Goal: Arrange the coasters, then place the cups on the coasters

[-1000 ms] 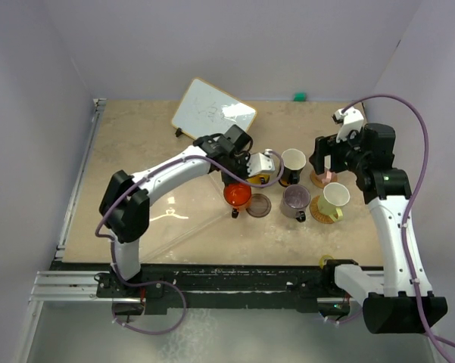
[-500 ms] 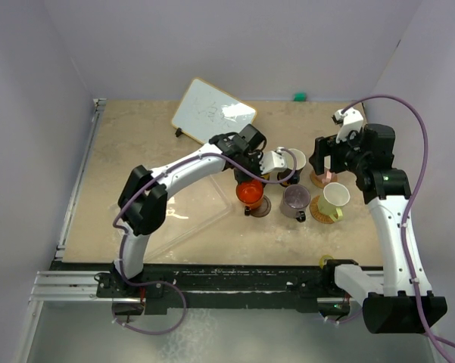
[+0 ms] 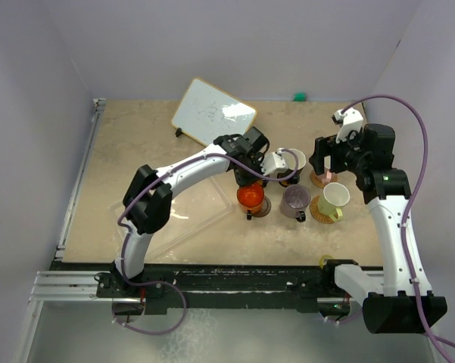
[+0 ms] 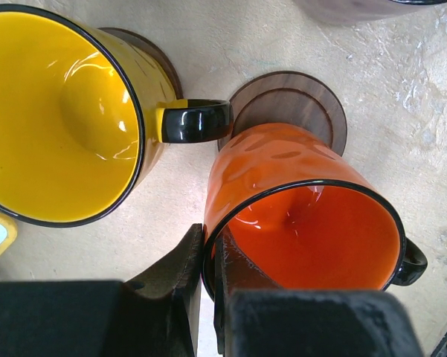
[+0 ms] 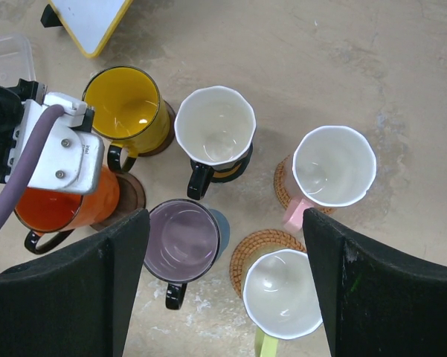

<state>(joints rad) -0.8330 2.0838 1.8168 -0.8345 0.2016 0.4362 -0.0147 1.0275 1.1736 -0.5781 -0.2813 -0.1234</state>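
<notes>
My left gripper (image 4: pixel 208 256) is shut on the rim of the orange-red cup (image 4: pixel 305 216), one finger inside and one outside. The cup hangs tilted over the left side of a dark brown coaster (image 4: pixel 297 104); I cannot tell whether they touch. The yellow cup (image 4: pixel 52 119) stands beside it on another dark coaster (image 4: pixel 160 59). My right gripper (image 5: pixel 227 253) is open, high up, behind and to the right of the mauve cup (image 5: pixel 182 239) on the blue-grey coaster (image 5: pixel 224 227). The black cup (image 5: pixel 214 126), the white-pink cup (image 5: pixel 333 165) and the pale yellow-green cup (image 5: pixel 283 294) each stand on a coaster.
A small whiteboard (image 3: pixel 213 112) lies tilted at the back. The clear plastic tray (image 3: pixel 189 215) lies left of the cups, under the left arm. A small green thing (image 3: pixel 299 96) sits against the back wall.
The left arm has carried the orange-red cup to the right, from above the tray's edge to over the dark brown coaster. The right arm has not moved.
</notes>
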